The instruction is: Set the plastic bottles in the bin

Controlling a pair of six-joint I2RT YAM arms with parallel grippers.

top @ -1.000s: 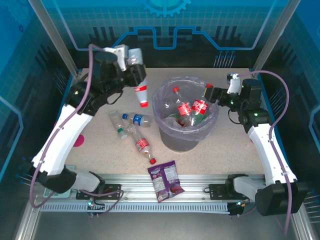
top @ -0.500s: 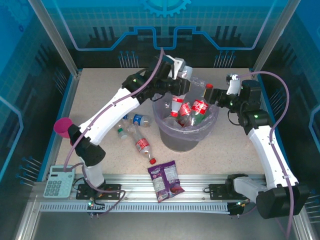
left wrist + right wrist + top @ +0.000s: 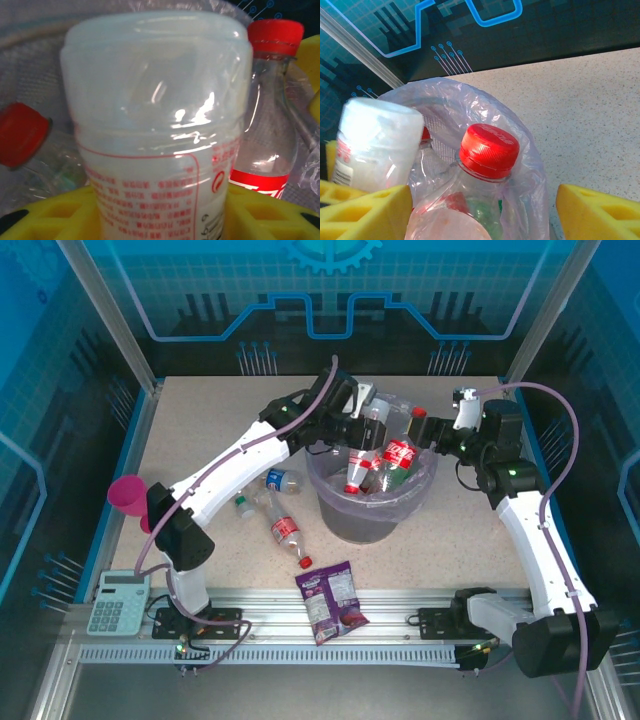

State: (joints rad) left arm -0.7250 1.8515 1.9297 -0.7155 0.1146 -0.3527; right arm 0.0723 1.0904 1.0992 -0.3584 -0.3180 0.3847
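- While the left gripper clamps a milky-white, red-labelled plastic bottle over the round grey, lavender-bagged bin, the step looks like release.
- Next: spread fingers, let it drop in.
- Meanwhile right gripper: fingers spread wide, holding nothing, at the bin's rim.

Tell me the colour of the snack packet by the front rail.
The snack packet is purple; top external view shows it best.

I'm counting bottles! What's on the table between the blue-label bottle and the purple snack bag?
A red-labelled bottle lies on its side between the blue-label bottle and the snack packet, in the top external view.
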